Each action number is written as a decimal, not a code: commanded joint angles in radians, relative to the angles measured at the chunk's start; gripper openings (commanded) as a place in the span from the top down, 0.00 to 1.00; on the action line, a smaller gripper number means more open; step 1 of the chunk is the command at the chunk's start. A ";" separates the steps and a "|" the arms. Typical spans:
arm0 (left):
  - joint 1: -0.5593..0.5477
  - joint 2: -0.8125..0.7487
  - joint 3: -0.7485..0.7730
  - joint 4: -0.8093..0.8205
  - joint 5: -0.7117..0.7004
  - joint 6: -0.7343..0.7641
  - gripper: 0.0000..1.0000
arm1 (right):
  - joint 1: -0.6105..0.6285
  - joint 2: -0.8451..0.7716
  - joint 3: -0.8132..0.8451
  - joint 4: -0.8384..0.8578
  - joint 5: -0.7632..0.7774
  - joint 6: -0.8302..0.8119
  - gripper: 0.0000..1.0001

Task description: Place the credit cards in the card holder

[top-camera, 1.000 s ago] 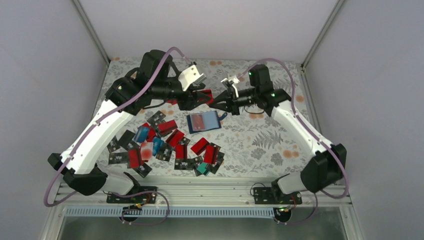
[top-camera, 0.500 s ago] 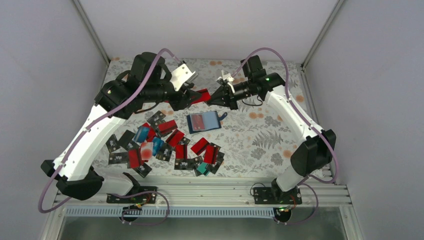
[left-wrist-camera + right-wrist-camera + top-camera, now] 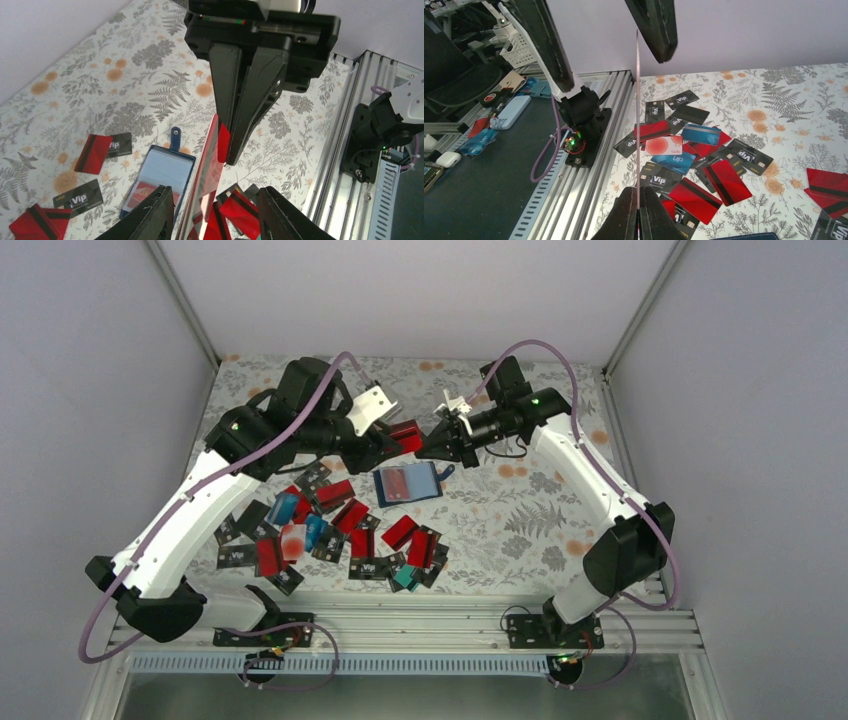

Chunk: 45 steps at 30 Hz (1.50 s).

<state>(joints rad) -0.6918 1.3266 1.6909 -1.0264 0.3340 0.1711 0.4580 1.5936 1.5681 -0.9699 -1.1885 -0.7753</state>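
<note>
1. The loose credit cards [image 3: 320, 530] lie in an overlapping scatter on the floral surface [image 3: 530, 525], from its left side toward the middle, nearer the near edge. Many are black, others are red with a black stripe, and a few are blue or teal.
2. The left gripper [image 3: 392, 445] hangs above the middle of the surface, its jaws partly apart with one finger on either side of a red card [image 3: 406, 434]. One finger stands clear of the card; I cannot tell whether the other touches it.
3. The red card is up off the surface, on edge between the two grippers.
4. The card holder [image 3: 407, 483] lies open on the surface near the middle, just right of the scatter, with something red inside.
5. The right gripper [image 3: 432, 447] is pinched tight on the red card's edge.
</note>
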 commanded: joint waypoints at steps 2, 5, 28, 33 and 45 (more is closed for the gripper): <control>0.003 -0.010 -0.010 0.027 0.048 0.026 0.59 | 0.010 -0.031 -0.012 -0.033 -0.051 -0.059 0.96; 0.003 0.008 -0.005 0.024 0.073 0.030 0.65 | 0.010 -0.028 -0.010 -0.032 -0.047 -0.054 0.96; 0.003 -0.031 -0.186 0.359 -0.079 -0.258 0.98 | -0.022 -0.055 -0.059 0.430 0.309 0.529 0.27; 0.003 -0.001 -0.406 0.651 -0.081 -0.572 0.98 | -0.062 -0.033 -0.114 0.531 0.514 0.819 0.29; 0.021 0.207 -0.618 0.868 -0.158 -0.923 0.98 | -0.071 -0.124 -0.567 0.738 0.611 1.185 0.36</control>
<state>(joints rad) -0.6800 1.5066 1.1141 -0.2943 0.1864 -0.6014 0.3908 1.5032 1.0595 -0.3382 -0.5873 0.2813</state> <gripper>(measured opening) 0.025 0.644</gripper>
